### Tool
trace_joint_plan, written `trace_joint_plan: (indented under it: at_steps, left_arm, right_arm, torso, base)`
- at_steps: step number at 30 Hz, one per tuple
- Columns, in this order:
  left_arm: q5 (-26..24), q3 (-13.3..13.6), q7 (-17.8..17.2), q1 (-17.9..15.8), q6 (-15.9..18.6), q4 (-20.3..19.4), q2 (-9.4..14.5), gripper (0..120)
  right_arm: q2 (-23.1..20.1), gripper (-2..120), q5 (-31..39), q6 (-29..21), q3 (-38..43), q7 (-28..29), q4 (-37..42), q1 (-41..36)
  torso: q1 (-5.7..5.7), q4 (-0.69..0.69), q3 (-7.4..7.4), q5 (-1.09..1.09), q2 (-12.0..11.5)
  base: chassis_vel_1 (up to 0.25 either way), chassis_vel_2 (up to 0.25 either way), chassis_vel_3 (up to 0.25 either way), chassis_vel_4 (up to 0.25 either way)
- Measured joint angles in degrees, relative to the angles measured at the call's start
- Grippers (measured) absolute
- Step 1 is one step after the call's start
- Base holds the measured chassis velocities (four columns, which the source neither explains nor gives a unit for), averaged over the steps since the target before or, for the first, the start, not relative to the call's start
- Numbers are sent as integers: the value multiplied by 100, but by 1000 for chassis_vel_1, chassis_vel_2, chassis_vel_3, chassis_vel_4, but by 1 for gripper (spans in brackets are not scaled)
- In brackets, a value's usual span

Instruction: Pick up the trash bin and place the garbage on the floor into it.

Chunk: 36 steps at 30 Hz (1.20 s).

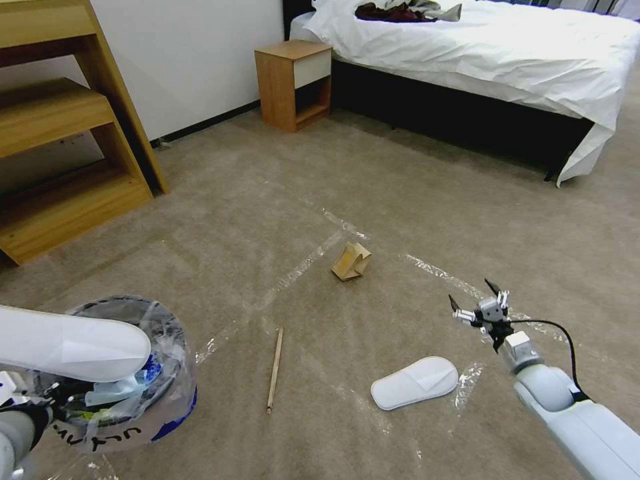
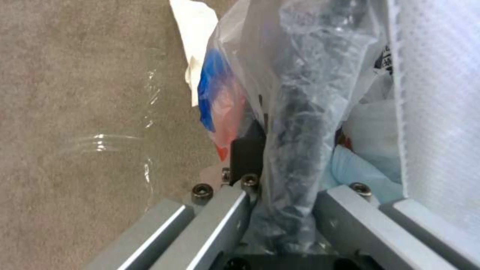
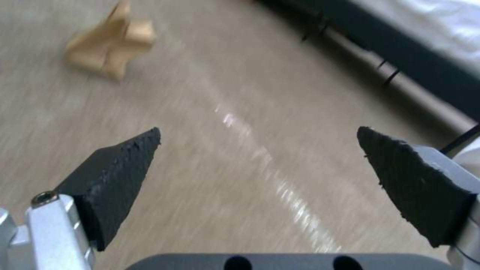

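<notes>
The trash bin [image 1: 143,393], a dark bucket lined with crinkly clear plastic, hangs at the lower left of the head view with some litter inside. My left gripper [image 2: 290,202] is shut on the bin's plastic-wrapped rim [image 2: 300,112]. On the floor [image 1: 220,220] lies the garbage: a folded brown cardboard piece [image 1: 351,261], a thin wooden stick [image 1: 275,369] and a flat white slipper [image 1: 415,382]. My right gripper [image 1: 475,303] hovers open and empty above the carpet, right of the cardboard and beyond the slipper. Its wrist view shows the cardboard [image 3: 111,45] ahead, beyond the gripper [image 3: 259,137].
A bed [image 1: 500,47] with white sheets and dark clothes [image 1: 400,10] stands at the back right. A wooden nightstand [image 1: 293,83] is against the wall. A wooden shelf unit [image 1: 60,133] stands at the left. Shiny tape strips [image 1: 313,257] cross the carpet.
</notes>
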Motion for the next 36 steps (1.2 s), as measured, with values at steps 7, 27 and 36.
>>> trace_joint_plan:
  at_steps: [7, 27, 36]
  left_arm:
    - [21, 44, 22, -12, 2, 40, 68, 0]
    - [185, 184, 124, 6, 20, 25, -94, 0]
    - [254, 250, 143, -44, 21, 24, -154, 0]
  right_arm:
    - [121, 100, 49, -357, -329, 102, -200, -23]
    - [-286, 100, -4714, 2782, -355, -2509, -1591, 1413]
    - [-889, 100, -4037, 2774, -361, -3307, -1231, 1341]
  torso:
    - [0, 2, 0, 1, 0]
    - [0, 2, 0, -1, 0]
    - [0, 1, 0, 1, 0]
  base:
    - [0, 0, 0, 0]
    - [0, 0, 0, 0]
    - [0, 0, 0, 0]
